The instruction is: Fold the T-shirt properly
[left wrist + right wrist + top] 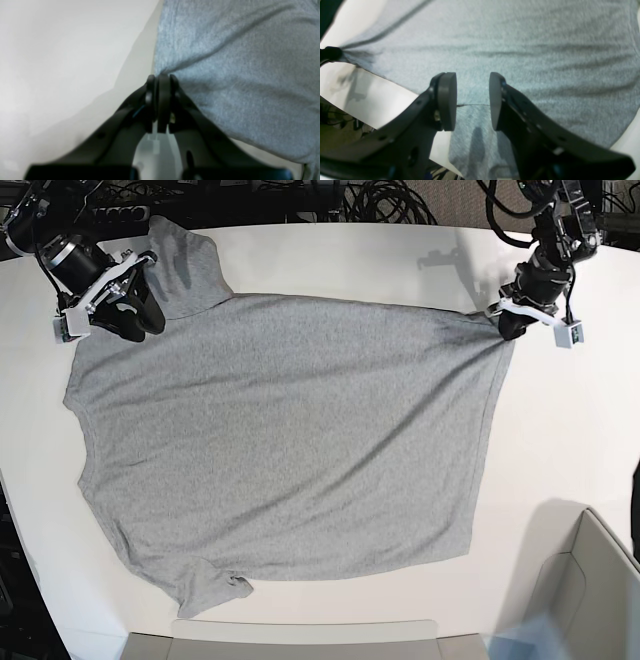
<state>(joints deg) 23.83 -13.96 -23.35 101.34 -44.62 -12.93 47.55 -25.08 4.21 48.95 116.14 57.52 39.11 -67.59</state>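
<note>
A grey T-shirt lies spread across the white desk, the left gripper at two o'clock pinching its corner, seemingly to pull it taut, while the right gripper at ten o'clock hovers, jaws apart.

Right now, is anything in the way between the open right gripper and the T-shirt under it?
Nothing visible. The right gripper hangs open directly over bare grey fabric of the T-shirt near its sleeve end, with nothing between the pads. The left gripper is shut on the shirt's far corner.
</note>
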